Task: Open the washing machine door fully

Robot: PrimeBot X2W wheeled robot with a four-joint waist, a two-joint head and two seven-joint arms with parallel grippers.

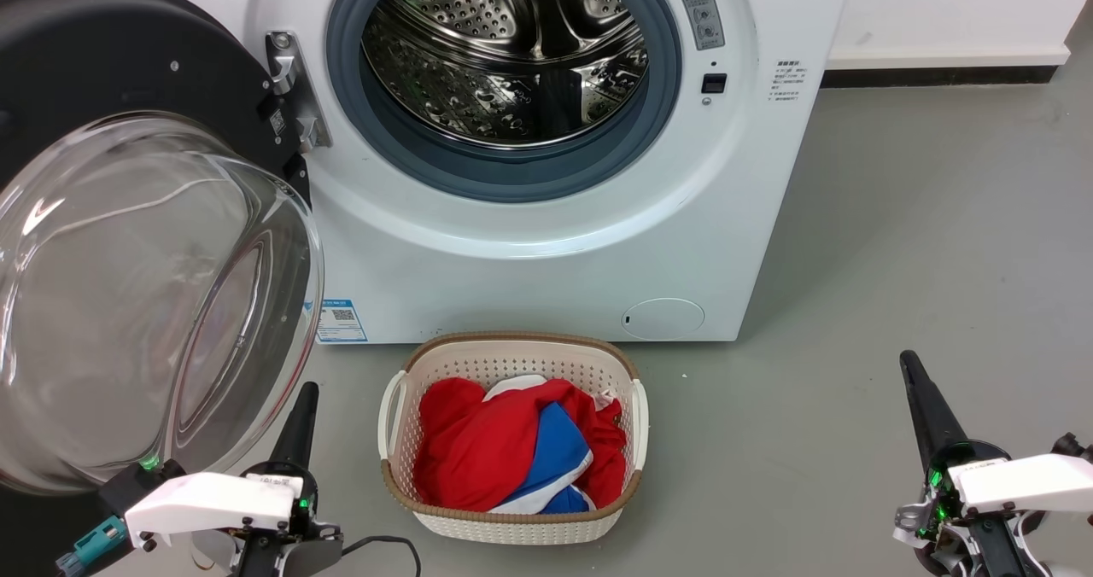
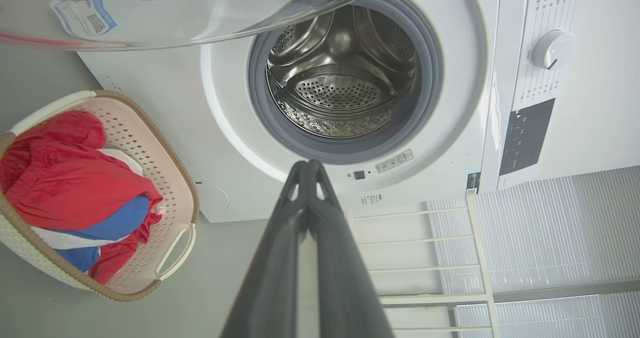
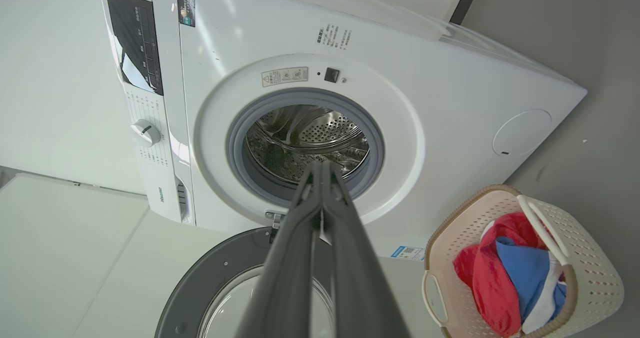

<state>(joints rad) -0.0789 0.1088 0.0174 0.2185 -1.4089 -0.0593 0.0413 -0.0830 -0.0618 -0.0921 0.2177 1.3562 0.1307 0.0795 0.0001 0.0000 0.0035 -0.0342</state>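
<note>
The washing machine door (image 1: 145, 287) is swung well out on its hinge (image 1: 290, 90) at the left of the washing machine (image 1: 555, 244), so I reckon only the last bit of travel is left. The left gripper (image 1: 304, 402) sits just beside the glass bowl's lower edge, jaws pressed together on nothing (can't tell if it's touching), and the right gripper (image 1: 912, 372) is well apart on the other side, jaws also closed and empty. I'd nudge the black rim, not the glass, slowly with the closed fingers, and stop once the hinge resists.
</note>
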